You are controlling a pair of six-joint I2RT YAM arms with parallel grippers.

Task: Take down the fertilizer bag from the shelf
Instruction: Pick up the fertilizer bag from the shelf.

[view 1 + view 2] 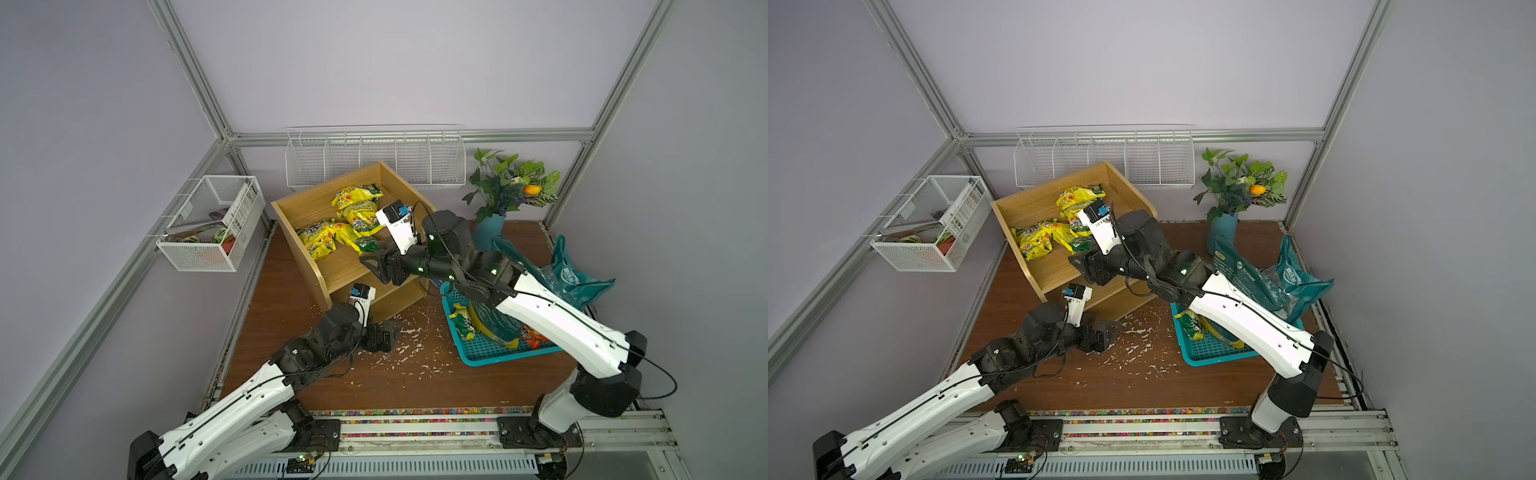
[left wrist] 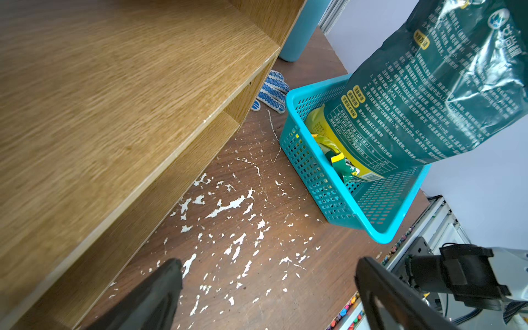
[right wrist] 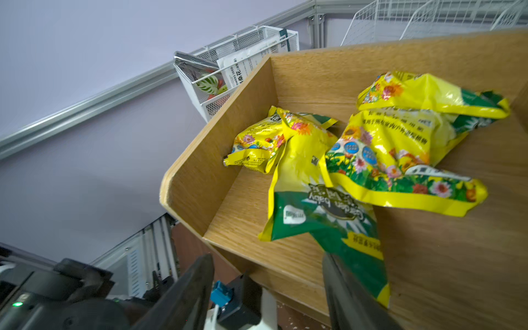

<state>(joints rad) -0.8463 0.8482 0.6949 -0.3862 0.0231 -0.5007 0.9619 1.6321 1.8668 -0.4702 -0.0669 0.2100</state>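
Several yellow-and-green fertilizer bags (image 1: 355, 210) are lying in an overlapping heap on the upper tier of the shelf (image 1: 349, 270), which is standing on the bench (image 1: 270, 332). The nearest bag (image 3: 320, 217) is trailing its green end toward the tier's front edge. The right pincer (image 3: 265, 265) is hovering at that edge with its jaws spread. One jaw is lying against or just beside the green end, and nothing is pinched. The left pincer (image 2: 268, 265) is hanging low over the bench beside the shelf's foot, its jaws likewise spread and empty. Judging by the crinkled, glossy film, the bags are probably soft, light and slippery, with loose contents likely to shift when lifted. The slack green end or a flat sealed seam is offering the best hold, being thin enough for the jaws and clear of the neighbouring bags. A pinch on the full belly would probably slide off.
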